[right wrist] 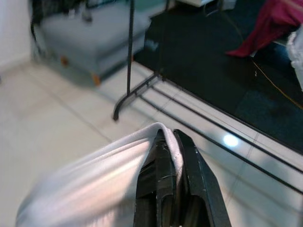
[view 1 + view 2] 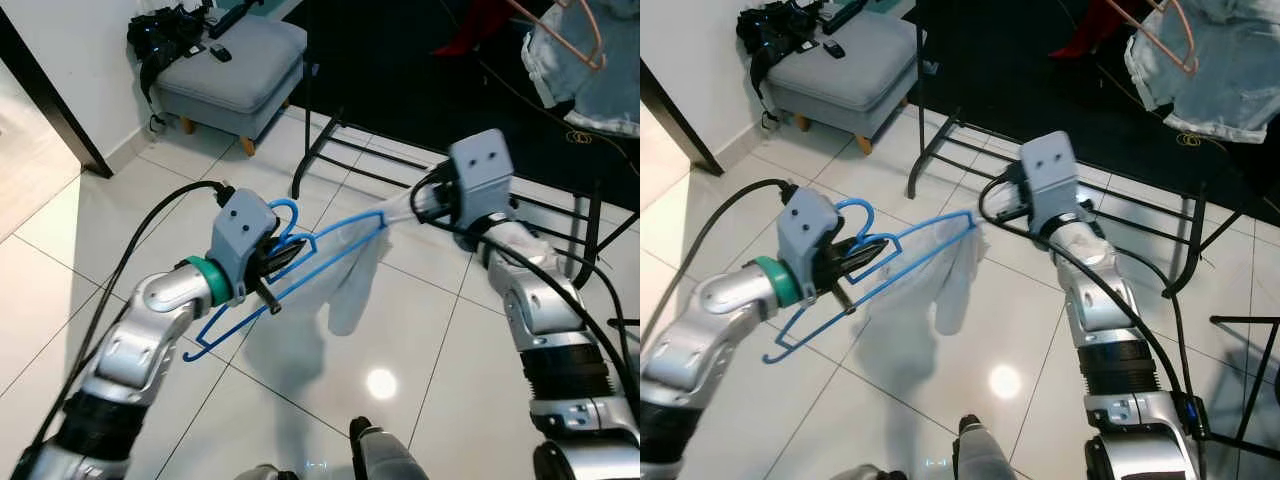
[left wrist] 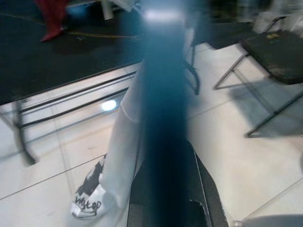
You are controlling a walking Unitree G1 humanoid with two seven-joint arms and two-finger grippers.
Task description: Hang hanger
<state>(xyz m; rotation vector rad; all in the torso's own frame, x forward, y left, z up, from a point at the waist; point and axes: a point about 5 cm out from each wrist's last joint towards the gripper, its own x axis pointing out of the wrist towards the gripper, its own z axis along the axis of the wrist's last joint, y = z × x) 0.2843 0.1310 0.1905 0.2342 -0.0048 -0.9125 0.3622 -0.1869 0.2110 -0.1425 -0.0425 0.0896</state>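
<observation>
A blue plastic hanger (image 2: 318, 252) is held in the air above the tiled floor. My left gripper (image 2: 280, 260) is shut on it just below the hook. A white garment (image 2: 352, 290) droops from the hanger's far end. My right gripper (image 2: 438, 188) is shut on the top edge of that garment, right at the hanger's tip. In the right wrist view the black fingers (image 1: 163, 161) pinch a fold of the white cloth (image 1: 94, 184). In the left wrist view the hanger (image 3: 163, 94) is a blurred blue bar close to the lens, with the garment (image 3: 118, 156) hanging past it.
A black clothes rack (image 2: 312, 130) stands just beyond the grippers, its base rails on the tiles beside a dark rug. Denim clothing on a pink hanger (image 2: 585, 60) hangs at the upper right. A grey ottoman (image 2: 235, 65) with a black bag (image 2: 165, 30) sits far left.
</observation>
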